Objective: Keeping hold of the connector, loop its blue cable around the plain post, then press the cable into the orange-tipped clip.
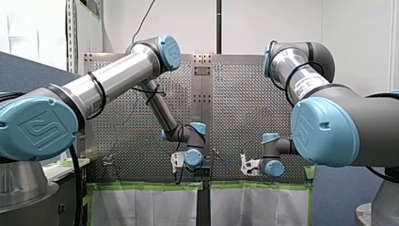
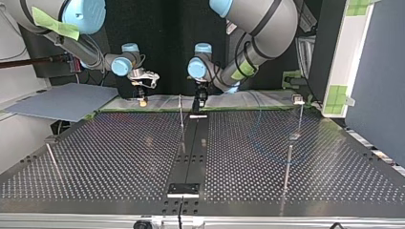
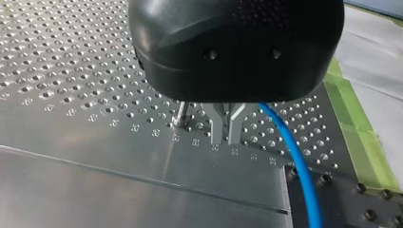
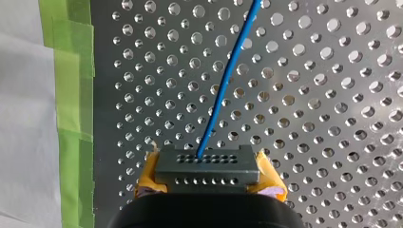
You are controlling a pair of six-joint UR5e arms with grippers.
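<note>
Nearest the top view's camera, along the near edge of the perforated table (image 2: pixel 119 157), two thin rods stand well apart: a leaning one (image 2: pixel 51 160) at the left and an upright one (image 2: pixel 287 167) at the right. Farther back at the right, close to the far edge, a slim stem with a pale block on top (image 2: pixel 298 100) stands alone.

Toward the far edge, near the middle, a metal post (image 2: pixel 181 112) rises from the dark centre strip. My left gripper (image 2: pixel 198 106) hangs just to its right, pointing down at the table. In the left wrist view its metal fingers (image 3: pixel 217 128) are drawn together, the tips just above the holes and the post beside them but apart. The blue cable (image 3: pixel 297 161) comes out from behind the black body just beside the fingers, on the side away from the post. It then runs on over the table. The fingers do not pinch the cable.

Farthest back, at the top view's left, my right gripper (image 2: pixel 142 99) is low over the table's far border. The right wrist view shows its yellow pads (image 4: pixel 268 178) clamped on the two ends of the dark connector (image 4: pixel 206 166). The cable leaves the connector's upper face and stretches straight ahead above the perforated surface. Green tape (image 4: pixel 71 95) lines the table edge close beside the connector.
</note>
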